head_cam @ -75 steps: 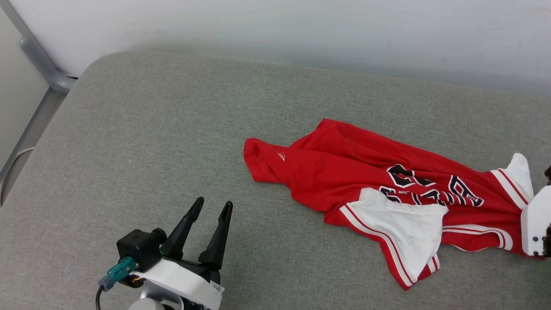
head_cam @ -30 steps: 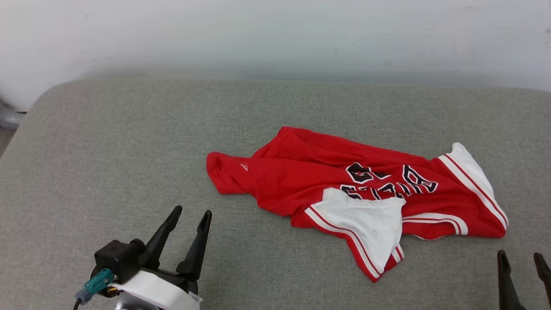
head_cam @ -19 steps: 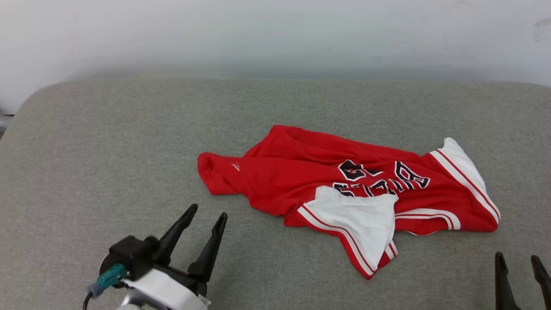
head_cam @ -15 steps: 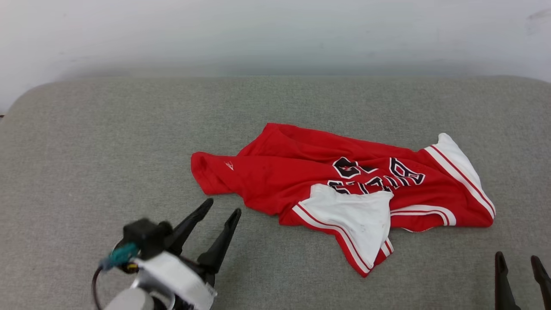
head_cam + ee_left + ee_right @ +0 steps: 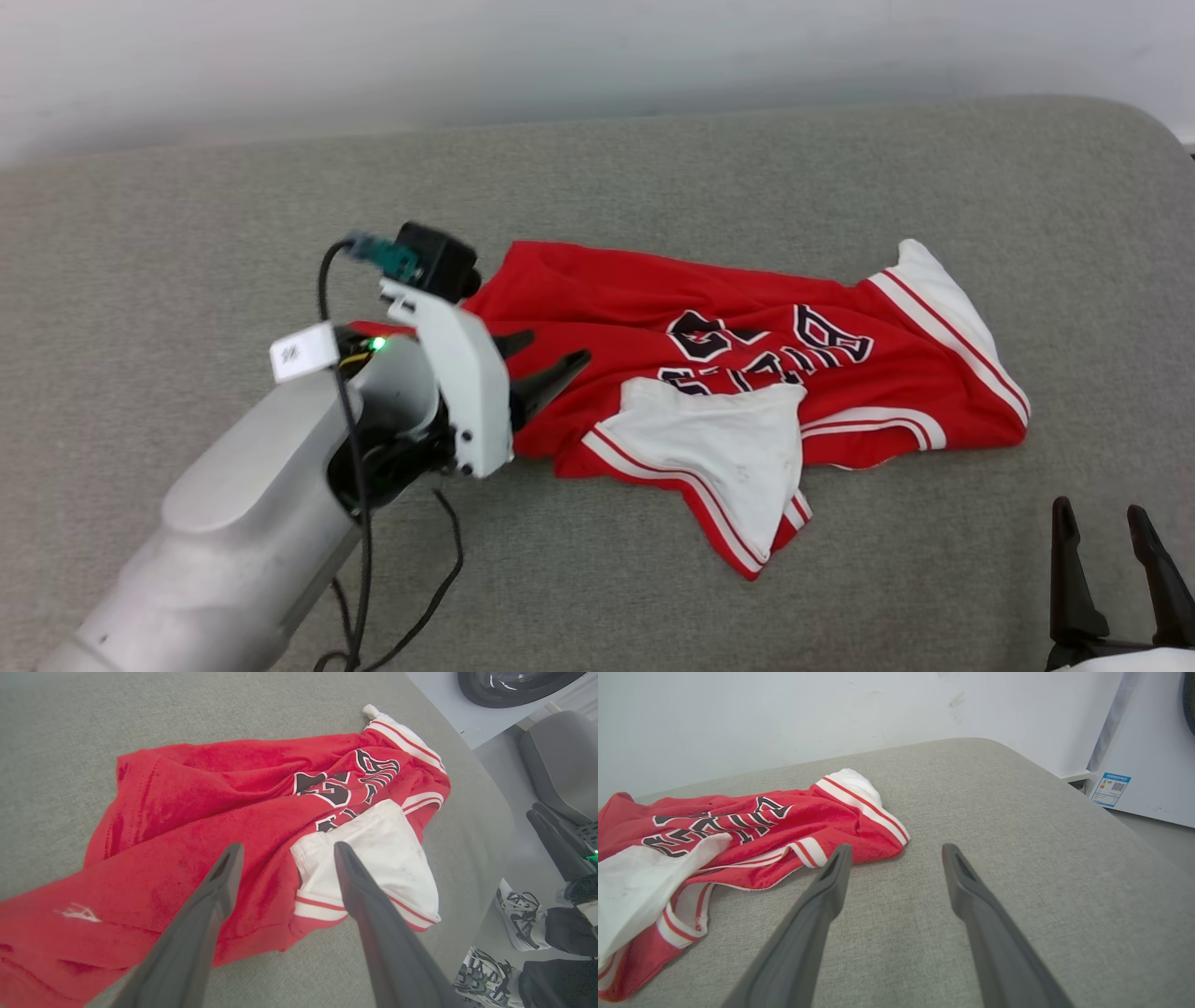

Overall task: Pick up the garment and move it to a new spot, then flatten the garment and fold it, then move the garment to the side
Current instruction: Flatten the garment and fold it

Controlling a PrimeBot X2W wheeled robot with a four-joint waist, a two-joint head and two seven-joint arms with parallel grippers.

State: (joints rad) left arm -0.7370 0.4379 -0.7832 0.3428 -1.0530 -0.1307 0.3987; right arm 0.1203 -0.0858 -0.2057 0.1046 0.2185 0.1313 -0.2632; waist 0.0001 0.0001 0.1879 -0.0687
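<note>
The garment (image 5: 607,299) is lying crumpled on the grey cushion (image 5: 187,233). The left gripper (image 5: 560,345) is hovering over its red end, fingers spread, pinching nothing. The right gripper (image 5: 1098,509) is waiting beside it, fingers spread.

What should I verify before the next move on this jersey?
1. Left gripper open: ok.
2. Left gripper lined up over the garment: ok, it points at the red cloth beside the white sleeve.
3. Left gripper touching the cloth: cannot tell.
4. Right gripper open and off the garment: ok, it is over bare grey cushion.
5. Garment lying flat: not ok, it is rumpled and the sleeve is folded over the lettering.
6. Garment wholly on the cushion: ok.
</note>
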